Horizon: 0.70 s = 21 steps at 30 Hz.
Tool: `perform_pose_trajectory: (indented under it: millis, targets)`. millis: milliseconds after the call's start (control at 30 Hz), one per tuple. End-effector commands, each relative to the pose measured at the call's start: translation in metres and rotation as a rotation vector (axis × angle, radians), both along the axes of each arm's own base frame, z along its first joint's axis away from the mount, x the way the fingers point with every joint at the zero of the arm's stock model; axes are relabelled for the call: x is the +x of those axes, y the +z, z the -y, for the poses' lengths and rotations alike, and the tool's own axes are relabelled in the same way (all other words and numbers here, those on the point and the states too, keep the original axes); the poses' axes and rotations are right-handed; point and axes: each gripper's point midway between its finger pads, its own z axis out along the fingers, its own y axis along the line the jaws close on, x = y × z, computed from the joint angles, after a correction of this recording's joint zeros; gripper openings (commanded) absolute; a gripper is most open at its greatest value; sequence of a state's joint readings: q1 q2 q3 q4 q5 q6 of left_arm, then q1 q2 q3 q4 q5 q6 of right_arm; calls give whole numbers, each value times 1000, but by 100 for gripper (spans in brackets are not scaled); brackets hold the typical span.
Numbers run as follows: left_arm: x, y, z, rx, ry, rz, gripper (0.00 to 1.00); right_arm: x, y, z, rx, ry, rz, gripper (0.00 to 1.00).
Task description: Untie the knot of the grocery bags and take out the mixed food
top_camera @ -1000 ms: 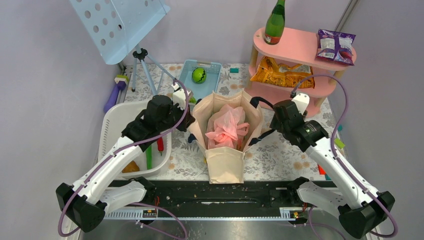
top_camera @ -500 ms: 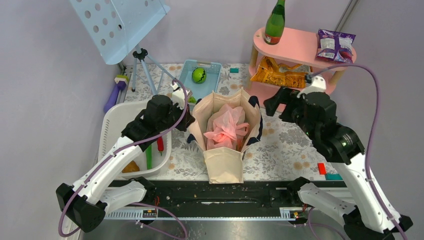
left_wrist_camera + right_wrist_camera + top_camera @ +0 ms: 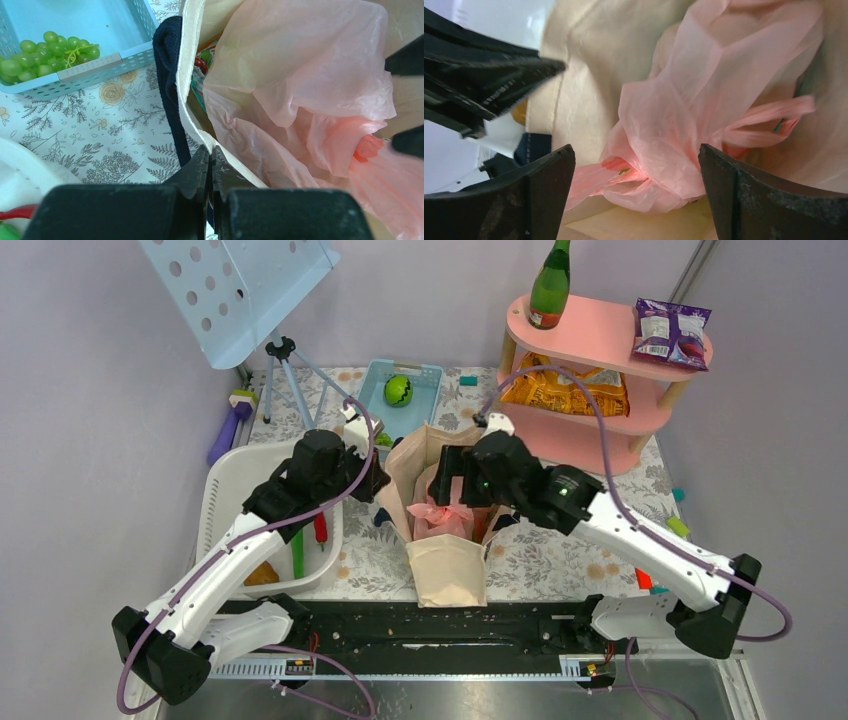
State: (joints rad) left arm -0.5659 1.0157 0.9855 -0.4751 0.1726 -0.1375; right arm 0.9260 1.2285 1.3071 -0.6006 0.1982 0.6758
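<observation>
The beige canvas tote (image 3: pixel 450 565) stands open in the middle of the table, with the knotted pink plastic bag (image 3: pixel 447 512) inside it. My left gripper (image 3: pixel 210 152) is shut on the tote's left rim (image 3: pixel 192 107), beside the black handle (image 3: pixel 167 65). My right gripper (image 3: pixel 635 150) hangs open over the tote's mouth, its fingers (image 3: pixel 734 190) either side of the pink bag (image 3: pixel 704 85) and apart from it. The bag's knot (image 3: pixel 367 147) sits between them. The mixed food is hidden inside the pink bag.
A blue basket (image 3: pixel 100 65) of green grapes (image 3: pixel 45 55) stands behind the tote. A white tub (image 3: pixel 225 500) sits on the left. The pink shelf (image 3: pixel 600 340) at back right carries a green bottle (image 3: pixel 550 285), a purple packet (image 3: pixel 672 332) and orange packets (image 3: pixel 565 390). A music stand (image 3: pixel 240 290) is at back left.
My right arm has left the tote's right side, swung past the shelf and come over the tote's mouth, its jaws now wide. The left arm has held still.
</observation>
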Motion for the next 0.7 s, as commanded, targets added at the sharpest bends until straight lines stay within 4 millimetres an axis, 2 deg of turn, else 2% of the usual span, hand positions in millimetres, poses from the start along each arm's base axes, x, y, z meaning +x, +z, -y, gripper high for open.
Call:
perform_pose_trajectory:
  millis: [0,200,300,367,433,500,600,667]
  targets:
    - [12,17,-1,-41,29,75,0,-13,-42,-11,-42,-40,-124,99]
    - [11,17,1,-47,21,72,0,-24,-117,-31,-162,10,-262,100]
    - [11,17,1,-50,19,74,0,-19,-139,-47,-142,32,-269,98]
    - [11,17,1,-49,21,75,0,-14,-144,-53,-158,46,-262,82]
    - [11,17,0,-47,24,78,0,-9,-138,-54,-170,56,-231,56]
    - [11,17,-1,-47,27,80,0,-2,-123,-52,-161,42,-176,21]
    - [11,16,-1,-47,30,78,0,15,-100,-34,-184,-19,-57,0]
    - [11,17,0,-58,36,70,0,30,-91,-8,-238,-100,-6,0]
